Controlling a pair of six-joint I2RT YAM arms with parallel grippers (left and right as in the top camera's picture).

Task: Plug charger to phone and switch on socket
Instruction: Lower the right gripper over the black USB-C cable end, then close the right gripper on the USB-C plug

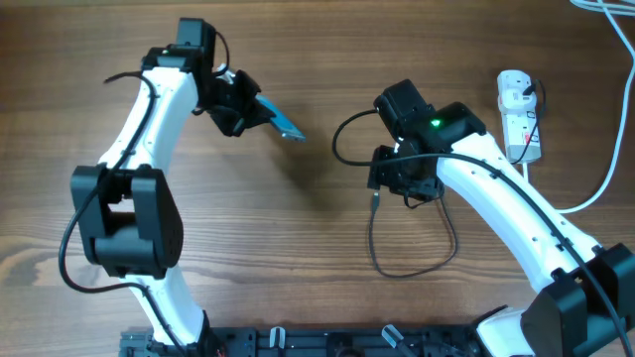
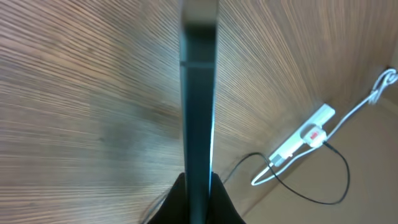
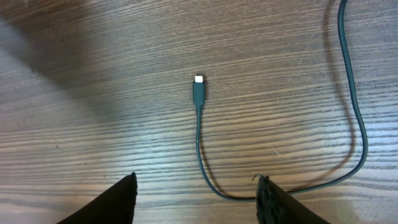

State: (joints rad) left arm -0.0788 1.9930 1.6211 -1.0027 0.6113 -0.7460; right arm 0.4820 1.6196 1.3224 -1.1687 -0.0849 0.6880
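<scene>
Left hand (image 2: 198, 190): closed on the lower end of the phone (image 2: 199, 106). The phone is edge-on to the wrist cam, lifted off the counter (image 1: 288, 258) and tilted. Overhead shows a strip of cyan screen, left of centre, toward the far edge.

Right hand (image 3: 196, 182): fingers (image 3: 121, 200) part open, holding nothing, hovering over the charger (image 3: 198, 93) around mid-counter. The plug tip lies flat on the wood just ahead of the fingers, dark body with a pale metal end. The thin black cable runs back between the fingers, loops toward the near edge, then curves away to the right.

Counter: brown wood grain, matte.

Socket (image 1: 518, 114): white strip lying flat near the far right corner, well apart from both hands. Red switch mark shows in the left wrist view, with a white plug seated in the strip. White lead (image 1: 605, 178) runs off toward the right edge.
</scene>
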